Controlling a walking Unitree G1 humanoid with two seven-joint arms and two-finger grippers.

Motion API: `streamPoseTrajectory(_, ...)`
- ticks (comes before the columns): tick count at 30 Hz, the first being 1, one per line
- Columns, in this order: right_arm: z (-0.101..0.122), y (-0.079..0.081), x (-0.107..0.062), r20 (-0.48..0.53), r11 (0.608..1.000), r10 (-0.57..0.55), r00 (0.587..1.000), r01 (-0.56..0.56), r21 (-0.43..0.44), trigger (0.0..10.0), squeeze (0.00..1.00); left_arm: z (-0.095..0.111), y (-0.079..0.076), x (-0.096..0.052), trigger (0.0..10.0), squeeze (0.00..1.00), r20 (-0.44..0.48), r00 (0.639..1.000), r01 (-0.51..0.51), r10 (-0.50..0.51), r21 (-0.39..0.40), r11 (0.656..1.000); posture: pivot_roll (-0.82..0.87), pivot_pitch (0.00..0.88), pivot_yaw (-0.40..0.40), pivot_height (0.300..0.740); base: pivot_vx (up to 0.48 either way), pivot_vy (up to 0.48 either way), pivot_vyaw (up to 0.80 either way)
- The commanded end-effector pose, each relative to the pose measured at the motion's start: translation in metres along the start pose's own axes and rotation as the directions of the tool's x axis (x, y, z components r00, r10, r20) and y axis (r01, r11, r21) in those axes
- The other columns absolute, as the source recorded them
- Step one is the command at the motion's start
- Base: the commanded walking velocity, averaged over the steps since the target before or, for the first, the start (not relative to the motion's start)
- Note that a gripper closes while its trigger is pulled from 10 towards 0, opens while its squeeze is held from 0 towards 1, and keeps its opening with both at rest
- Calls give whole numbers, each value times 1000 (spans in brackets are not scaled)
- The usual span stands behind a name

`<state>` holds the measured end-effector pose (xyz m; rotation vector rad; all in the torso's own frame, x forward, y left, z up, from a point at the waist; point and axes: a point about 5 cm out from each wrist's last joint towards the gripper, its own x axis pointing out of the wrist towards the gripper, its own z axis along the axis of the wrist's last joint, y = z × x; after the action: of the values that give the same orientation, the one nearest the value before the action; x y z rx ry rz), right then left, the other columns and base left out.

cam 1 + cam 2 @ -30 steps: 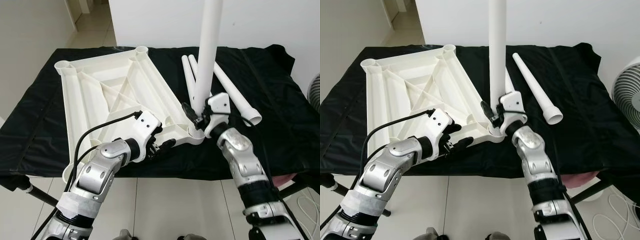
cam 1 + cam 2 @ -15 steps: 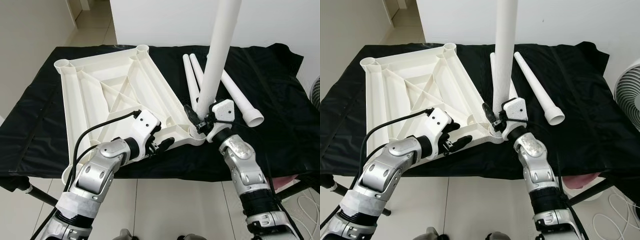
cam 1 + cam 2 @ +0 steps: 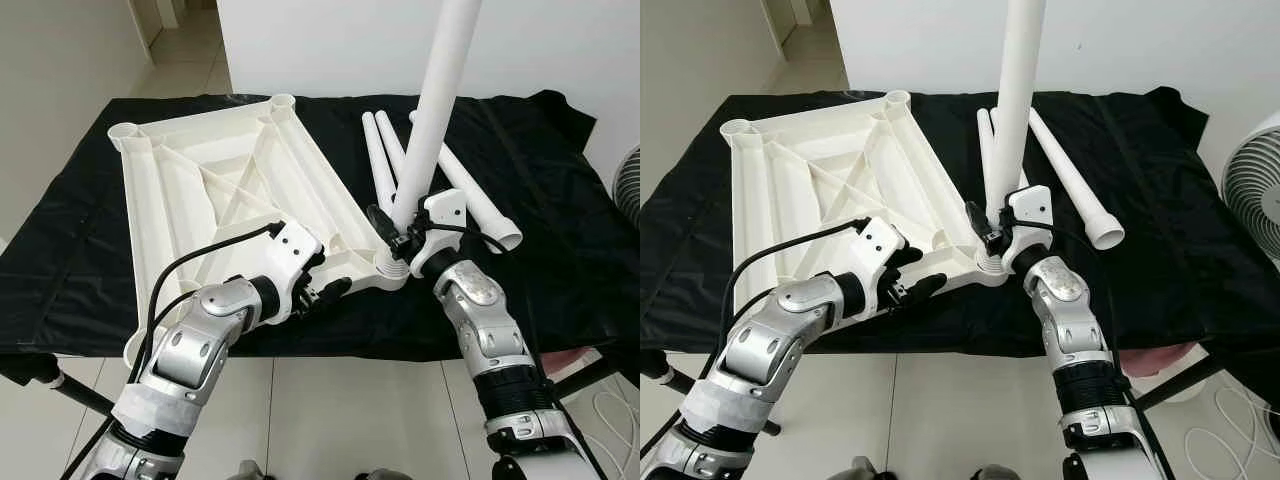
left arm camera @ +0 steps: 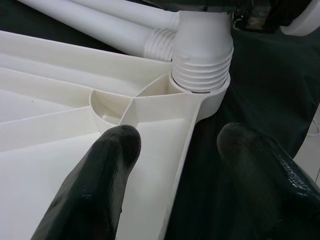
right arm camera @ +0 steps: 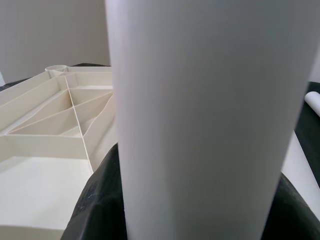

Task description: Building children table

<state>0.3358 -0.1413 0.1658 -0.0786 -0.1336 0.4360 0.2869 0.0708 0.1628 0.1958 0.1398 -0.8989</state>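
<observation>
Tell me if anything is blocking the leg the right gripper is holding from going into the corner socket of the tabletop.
Nothing visible blocks it. The right gripper holds the leg with its threaded end already in the corner socket of the tabletop, though tilted.

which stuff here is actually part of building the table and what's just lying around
In the job:
- upside-down white tabletop, left hand open at its near edge
- upright leg standing in the corner socket, right hand shut on it
- spare legs lying on the cloth

Lying about:
- black cloth
- fan
</observation>
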Motion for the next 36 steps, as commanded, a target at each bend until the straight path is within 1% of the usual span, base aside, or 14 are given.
streamPoseTrajectory(1, -36, -3, -10, -174, 997, -46, 984, 57, 60, 10000, 0, 0, 1, -1, 10000, 0, -13, 1000, -20, 20, 9, 1000, -133, 55, 51, 740, 0, 0, 0)
streamPoseTrajectory(5, -38, -10, -11, -188, 991, -105, 977, 118, 59, 10000, 0, 0, 2, -1, 10000, 0, -12, 999, -29, 29, 7, 1000, -130, 62, 49, 740, 0, 0, 0)
streamPoseTrajectory(7, -38, -9, -13, -171, 992, -105, 980, 116, 56, 10000, 0, 1, 2, -1, 10000, 0, -11, 999, -31, 31, 8, 999, -130, 68, 49, 740, 0, 0, 0)
streamPoseTrajectory(9, -37, -5, -17, -144, 994, -97, 985, 104, 38, 10000, 0, 1, 3, -2, 10000, 0, -10, 999, -32, 32, 6, 999, -131, 69, 50, 740, 0, 0, 0)
streamPoseTrajectory(11, -37, -5, -17, -144, 994, -97, 985, 104, 38, 10000, 0, 1, 3, -2, 10000, 0, -10, 999, -32, 32, 6, 999, -131, 69, 50, 740, 0, 0, 0)
streamPoseTrajectory(13, -37, 2, -21, -116, 997, -71, 991, 74, 25, 10000, 0, 1, 3, -1, 10000, 0, -10, 999, -33, 33, 5, 999, -136, 73, 53, 740, 0, 0, 0)
streamPoseTrajectory(14, -37, 2, -21, -116, 997, -71, 991, 74, 25, 10000, 0, 1, 3, -1, 10000, 0, -10, 999, -33, 33, 5, 999, -136, 73, 53, 740, 0, 0, 0)
streamPoseTrajectory(16, -37, 10, -26, -91, 1000, -26, 995, 24, -17, 10000, 0, 1, 2, 0, 10000, 0, -11, 999, -30, 30, 2, 1000, -136, 73, 53, 740, 0, 0, 0)
streamPoseTrajectory(18, -36, 12, -27, -84, 1000, -9, 996, 7, -29, 10000, 0, 1, 2, 0, 10000, 0, -11, 1000, -29, 29, 2, 1000, -142, 75, 58, 740, 0, 0, 0)
streamPoseTrajectory(19, -38, 11, -28, -99, 999, -21, 995, 17, -33, 10000, 0, 2, 2, 0, 10000, 0, -10, 1000, -27, 27, 3, 1000, -142, 75, 58, 740, 0, 0, 0)
streamPoseTrajectory(22, -41, 7, -27, -122, 999, -46, 992, 46, -2, 10000, 0, 2, 2, 0, 10000, 0, -10, 1000, -24, 24, 3, 1000, -142, 75, 58, 740, 0, 0, 0)
streamPoseTrajectory(25, -40, 6, -27, -121, 998, -56, 991, 59, 18, 10000, 0, 2, 2, 1, 10000, 0, -10, 1000, -22, 22, 4, 1000, -142, 75, 58, 740, 0, 0, 0)
streamPoseTrajectory(29, -39, 5, -24, -128, 997, -75, 989, 78, 22, 10000, 0, 2, 2, 1, 10000, 0, -11, 1000, -22, 22, 4, 1000, -145, 76, 59, 740, 0, 0, 0)
streamPoseTrajectory(36, -38, 8, -23, -117, 994, -104, 988, 107, 26, 10000, 0, 2, 1, 1, 10000, 0, -12, 1000, -23, 23, 3, 1000, -141, 74, 57, 740, 0, 0, 0)
